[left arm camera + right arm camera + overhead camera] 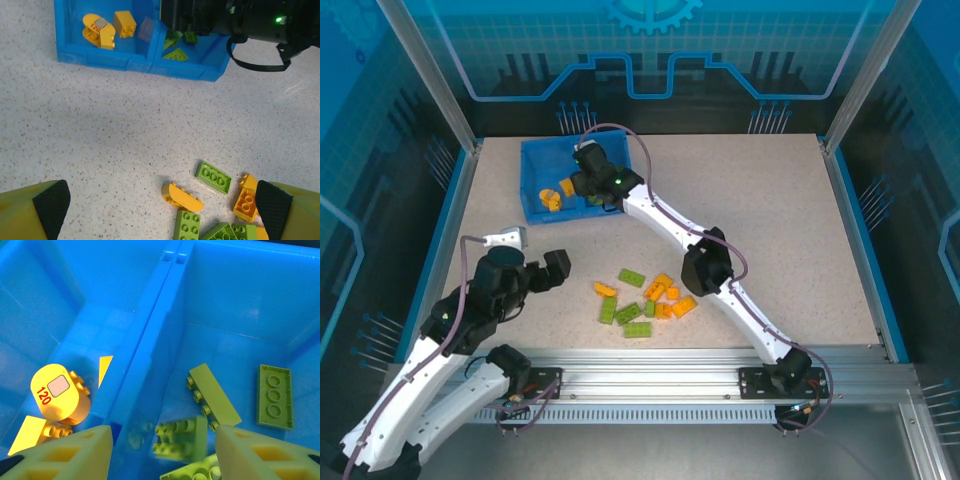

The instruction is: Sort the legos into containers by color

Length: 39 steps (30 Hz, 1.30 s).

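Observation:
The blue tray sits at the table's back left, its two containers split by a divider. Orange legos lie in the left container and lime green legos in the right one. My right gripper hangs over the right container, open. A blurred green brick sits loose between its fingers, touching neither. A pile of orange and green legos lies on the table. My left gripper is wide open and holds nothing, just left of that pile.
The right arm stretches diagonally across the table, right beside the pile. Raised blue rails border the tabletop on both sides. Bare speckled table lies between the tray and the pile.

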Each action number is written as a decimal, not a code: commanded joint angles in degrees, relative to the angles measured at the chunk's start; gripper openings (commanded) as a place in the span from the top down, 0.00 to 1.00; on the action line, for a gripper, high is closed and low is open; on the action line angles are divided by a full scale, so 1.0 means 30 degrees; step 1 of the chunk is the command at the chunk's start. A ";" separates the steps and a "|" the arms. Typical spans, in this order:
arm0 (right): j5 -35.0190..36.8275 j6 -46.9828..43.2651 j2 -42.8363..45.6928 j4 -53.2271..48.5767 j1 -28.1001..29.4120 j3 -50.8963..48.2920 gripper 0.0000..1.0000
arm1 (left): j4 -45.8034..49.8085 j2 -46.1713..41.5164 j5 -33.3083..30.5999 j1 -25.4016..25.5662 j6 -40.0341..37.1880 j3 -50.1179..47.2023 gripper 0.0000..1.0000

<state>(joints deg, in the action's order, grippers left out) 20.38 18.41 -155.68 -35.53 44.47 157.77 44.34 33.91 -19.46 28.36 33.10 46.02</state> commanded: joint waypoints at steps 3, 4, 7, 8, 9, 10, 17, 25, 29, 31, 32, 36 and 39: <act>-0.0694 0.0567 0.3857 -0.1299 -0.0145 -0.1246 0.44 | -0.0038 0.0647 0.1043 0.0097 0.2571 0.0285 0.01; -0.0858 0.0625 0.4723 -0.1300 -0.0145 -0.1989 0.44 | -0.0148 0.0876 0.1363 0.0116 0.3036 0.0160 0.01; -0.1352 0.0601 0.8520 -0.0522 -0.0118 -0.5850 0.42 | -0.0578 0.1967 0.2604 0.0125 0.4881 -0.0236 0.01; -0.1592 0.0502 0.9962 -0.0121 -0.0120 -0.7398 0.41 | -0.0867 0.2447 0.3111 0.0110 0.5504 -0.0403 0.01; -0.1835 0.0332 1.1458 0.0232 -0.0144 -0.9031 0.40 | -0.1139 0.2966 0.3529 0.0115 0.6359 -0.0586 0.01; -0.2148 0.0195 1.2681 0.0309 -0.0167 -1.0189 0.38 | -0.1400 0.3467 0.3906 0.0115 0.7079 -0.0729 0.01; -0.7702 -0.1926 2.1414 -0.1529 -0.0263 -1.8506 0.23 | -0.2910 0.8528 0.6352 0.0105 1.1408 -0.1058 0.02; -1.0165 -0.1435 2.8900 -0.3058 0.0076 -2.7497 0.00 | -0.4198 1.4226 0.8675 0.0320 1.2341 -0.0016 0.04; -1.0052 0.0226 3.1172 -0.2648 0.0124 -3.0447 0.00 | -0.4637 1.6116 0.8071 0.0345 1.2971 0.0019 0.14; -0.9818 0.0688 3.1885 -0.2325 0.0143 -3.1411 0.00 | -0.5507 1.7070 0.8682 0.0381 1.2671 0.0164 0.20; -0.9543 0.0844 3.2127 -0.2279 0.0117 -3.1773 0.00 | -0.5754 1.7552 0.8998 0.0404 1.2671 0.0266 0.24; -0.7937 0.1476 3.1934 -0.3178 0.0119 -3.2106 0.00 | -0.5812 1.8365 0.8819 0.0769 1.2988 0.0324 0.36; -0.7433 0.1709 3.1062 -0.4009 0.0168 -3.1940 0.02 | -0.5740 1.8548 0.8744 0.0830 1.3318 0.0100 0.45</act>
<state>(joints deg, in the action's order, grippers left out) -4.64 21.26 -60.66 -44.36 44.36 61.91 27.55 88.55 5.52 30.20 71.64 45.60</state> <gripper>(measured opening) 0.988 0.572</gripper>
